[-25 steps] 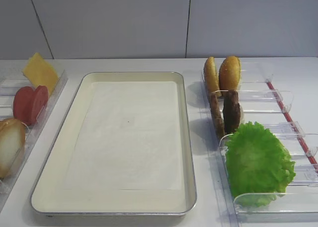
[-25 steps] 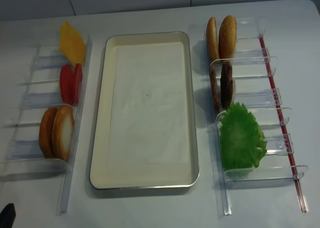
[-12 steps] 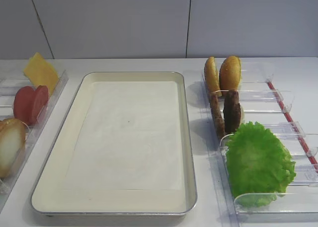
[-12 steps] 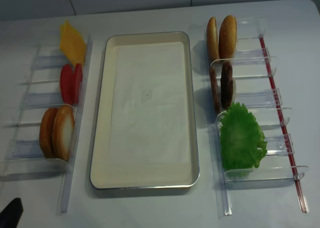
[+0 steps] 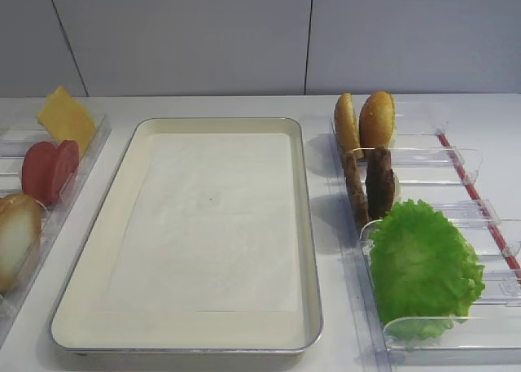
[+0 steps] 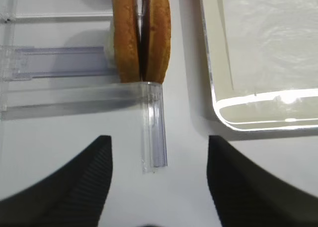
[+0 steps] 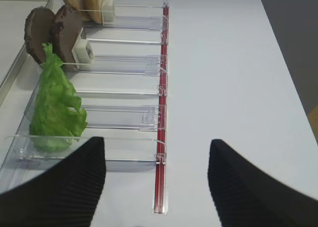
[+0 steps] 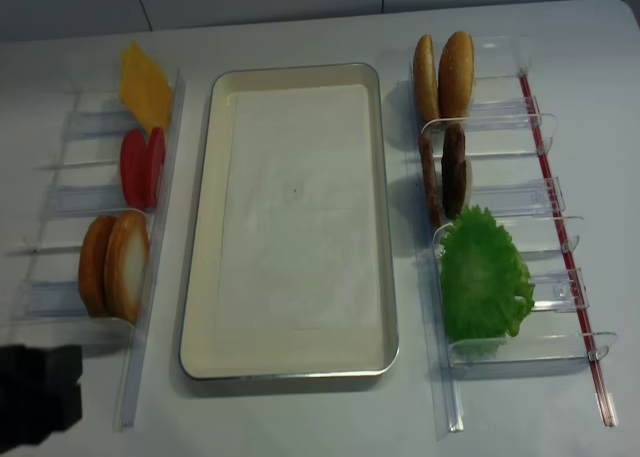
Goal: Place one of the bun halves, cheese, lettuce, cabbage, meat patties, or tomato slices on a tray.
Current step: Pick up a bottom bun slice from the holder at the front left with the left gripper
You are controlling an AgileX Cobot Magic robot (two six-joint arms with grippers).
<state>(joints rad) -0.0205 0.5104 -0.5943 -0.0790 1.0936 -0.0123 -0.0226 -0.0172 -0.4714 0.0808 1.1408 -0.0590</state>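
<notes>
Nothing lies on the tray [image 8: 290, 367] yet: my left pincer [image 6: 159, 187], jaws wide apart and holding nothing, hangs just short of the bun halves [image 6: 141, 33] upright in their rack, everything left to do

place: lab food-prep mock-up | evidence: white table [image 8: 300, 417], clear racks [image 8: 500, 192], plain grey wall [image 5: 179, 38]

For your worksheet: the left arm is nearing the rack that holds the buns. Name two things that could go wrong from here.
1. The two bun halves stand pressed together, so the open left gripper might take both or topple one.
2. The clear plastic rack has a wall right in front of the buns; the fingers could knock it.
</notes>
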